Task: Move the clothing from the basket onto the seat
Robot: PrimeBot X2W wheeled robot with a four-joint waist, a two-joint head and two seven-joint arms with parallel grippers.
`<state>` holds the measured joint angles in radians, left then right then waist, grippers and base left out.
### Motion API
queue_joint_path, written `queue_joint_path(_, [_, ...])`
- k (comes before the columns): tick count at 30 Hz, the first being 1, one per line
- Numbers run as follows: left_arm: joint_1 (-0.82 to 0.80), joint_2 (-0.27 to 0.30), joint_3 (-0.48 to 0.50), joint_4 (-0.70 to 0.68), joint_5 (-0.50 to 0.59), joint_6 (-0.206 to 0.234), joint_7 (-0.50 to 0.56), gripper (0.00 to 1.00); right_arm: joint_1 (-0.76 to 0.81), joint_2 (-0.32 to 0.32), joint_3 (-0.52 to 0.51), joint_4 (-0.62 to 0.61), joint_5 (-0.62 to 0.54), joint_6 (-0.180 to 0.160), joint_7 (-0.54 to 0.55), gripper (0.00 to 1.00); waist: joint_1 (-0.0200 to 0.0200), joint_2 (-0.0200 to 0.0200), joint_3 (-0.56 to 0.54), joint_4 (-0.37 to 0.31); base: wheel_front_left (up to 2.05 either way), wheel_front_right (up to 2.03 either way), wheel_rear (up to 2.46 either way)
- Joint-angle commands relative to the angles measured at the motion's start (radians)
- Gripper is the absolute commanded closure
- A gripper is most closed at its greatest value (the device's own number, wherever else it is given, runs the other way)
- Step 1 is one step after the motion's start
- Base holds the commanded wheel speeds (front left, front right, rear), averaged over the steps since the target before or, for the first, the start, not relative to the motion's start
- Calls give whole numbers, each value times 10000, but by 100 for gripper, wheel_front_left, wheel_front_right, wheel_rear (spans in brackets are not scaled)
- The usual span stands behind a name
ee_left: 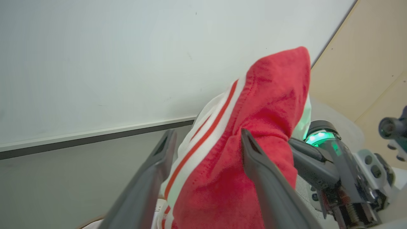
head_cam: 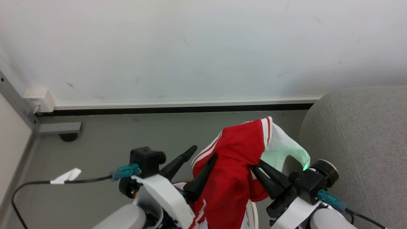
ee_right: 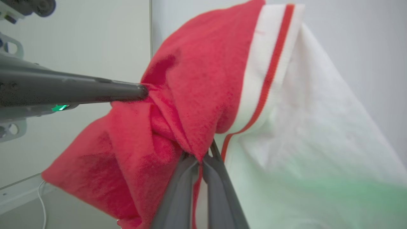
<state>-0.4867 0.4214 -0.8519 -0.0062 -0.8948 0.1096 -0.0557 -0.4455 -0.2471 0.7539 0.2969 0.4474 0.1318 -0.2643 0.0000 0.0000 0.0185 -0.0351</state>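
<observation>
A red garment with white striped edges and a white panel hangs lifted above the floor. My right gripper is shut on a fold of it; in the right wrist view its fingers pinch the red cloth. My left gripper is open at the garment's left side. Its fingers are spread, with the striped edge between them, and one tip presses the cloth. The grey seat stands to the right. The basket is mostly hidden under my arms; a cream sliver shows.
A white wall with a pale skirting board runs across the back. At the left are a wall socket box, a grey metal foot and a black cable with a white tag. Grey floor lies open ahead.
</observation>
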Motion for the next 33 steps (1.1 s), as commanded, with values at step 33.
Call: queue_joint_path(33, [770,-106,-604,585,853,-127,-1293,0,718,-218,-2151,-148,-775,-21,-3,100,0,0,-105,-1044,0,0,0])
